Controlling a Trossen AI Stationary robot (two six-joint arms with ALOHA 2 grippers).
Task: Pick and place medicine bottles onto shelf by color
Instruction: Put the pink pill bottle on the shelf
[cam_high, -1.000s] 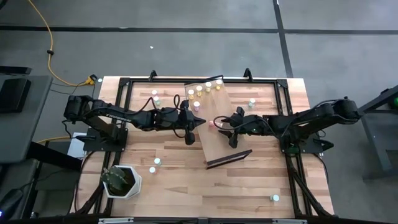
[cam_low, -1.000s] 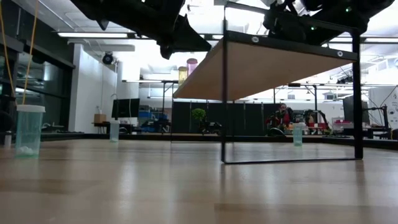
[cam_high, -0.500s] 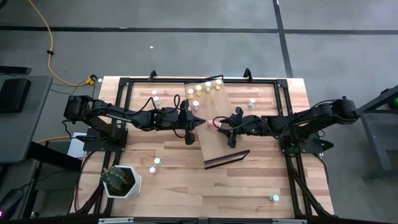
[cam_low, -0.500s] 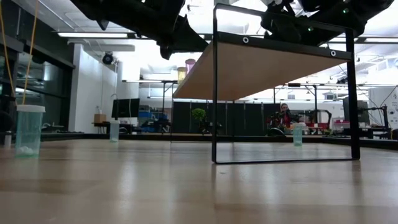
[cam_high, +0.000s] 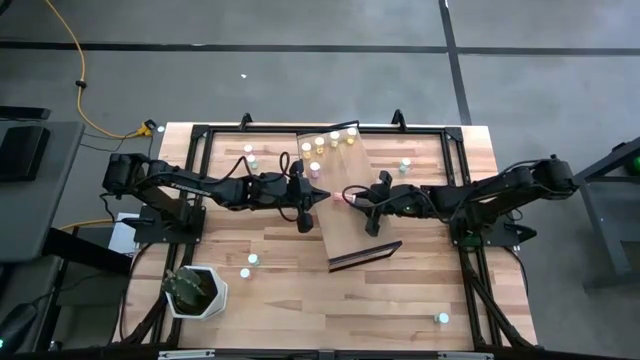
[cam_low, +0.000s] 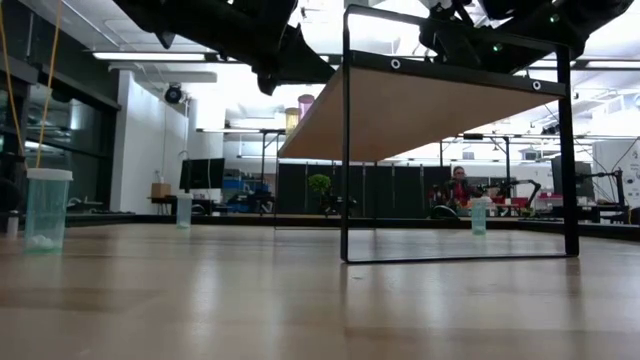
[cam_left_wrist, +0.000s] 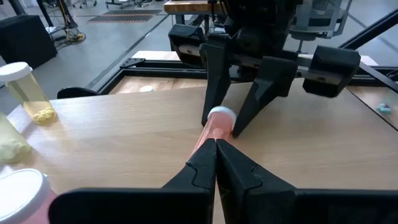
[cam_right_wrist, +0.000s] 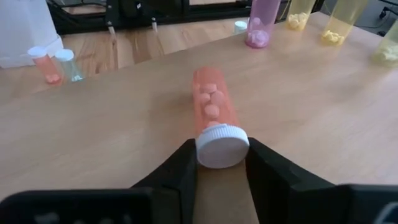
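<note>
A pink medicine bottle (cam_right_wrist: 211, 102) lies on its side on the tilted wood shelf (cam_high: 365, 220), white cap toward my right gripper (cam_right_wrist: 222, 171), which is shut on that cap. My left gripper (cam_left_wrist: 216, 146) is shut and points at the bottle's bottom end (cam_left_wrist: 208, 138) from the opposite side. In the high view the two grippers (cam_high: 320, 197) (cam_high: 349, 197) face each other over the shelf's middle. Several yellow bottles (cam_high: 334, 139) and one pink bottle (cam_high: 315, 168) stand upright at the shelf's far end. My right gripper pinches the bottle's white cap (cam_right_wrist: 222, 148) between its two fingers, one on each side of the cap's rim. The fingers come nearly level from the table's right, in line with the bottle. The bottle lies flat on the shelf. My left gripper: I cannot tell whether its shut tip touches the bottle's bottom end.
Loose bottles stand on the table at the far left (cam_high: 250, 156), far right (cam_high: 405, 165), near left (cam_high: 249, 265) and near right (cam_high: 442, 318). A white pot with a plant (cam_high: 195, 290) sits at the near left. The shelf's dark frame (cam_low: 345, 150) stands on the table.
My right gripper has edged toward the left gripper and drawn its fingers in on the lying bottle's cap. The shelf's near frame end has shifted a little toward the table's left. The left gripper has kept still.
</note>
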